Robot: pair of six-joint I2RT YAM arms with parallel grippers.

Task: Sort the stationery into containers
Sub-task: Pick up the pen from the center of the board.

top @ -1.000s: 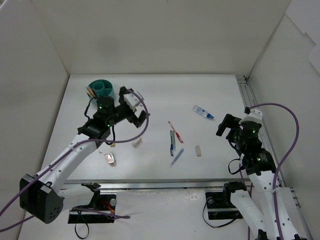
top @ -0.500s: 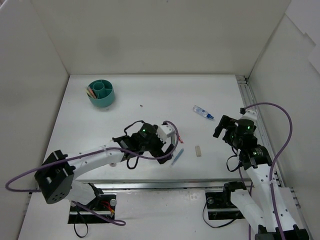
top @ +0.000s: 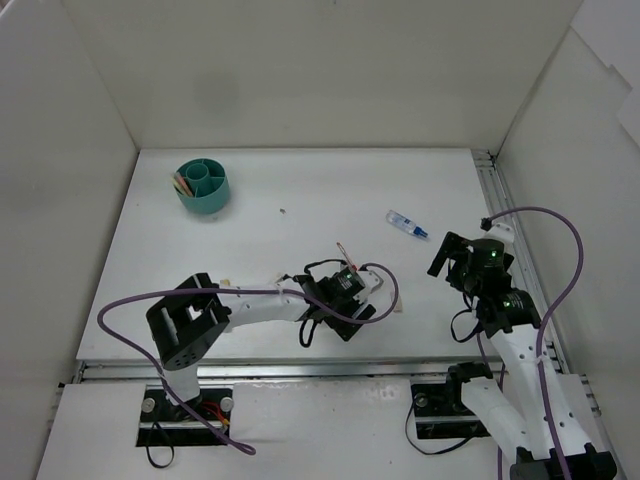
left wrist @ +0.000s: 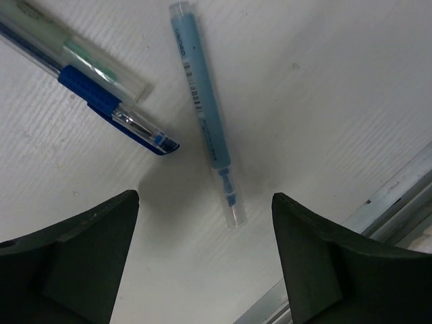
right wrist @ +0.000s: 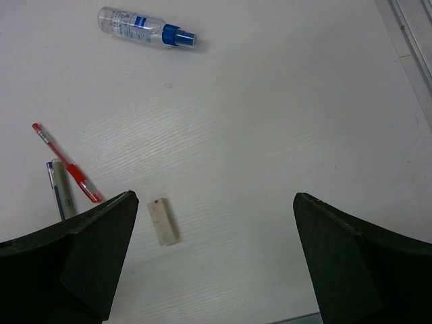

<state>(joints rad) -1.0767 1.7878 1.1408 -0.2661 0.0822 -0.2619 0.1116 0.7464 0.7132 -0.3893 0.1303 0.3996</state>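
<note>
The left jaws are spread wide and empty, held low over the worktop (top: 300, 190). The pale blue pen (left wrist: 202, 108) lies just ahead of the gap between them, its near tip reaching into it. Its length crosses the closing line, which is judged to suit a pinch across the thin barrel. A clear pen with a blue grip (left wrist: 91, 84) is left outside that gap, off towards one finger. The right jaws are parted too and hold nothing; a beige eraser (right wrist: 163, 222) is seen just inside one finger, a red pen (right wrist: 66, 173) beyond it, the blue-white tube (right wrist: 145, 34) well ahead. The teal cup (top: 203, 187) stands far from both, so a carry is judged necessary.
</note>
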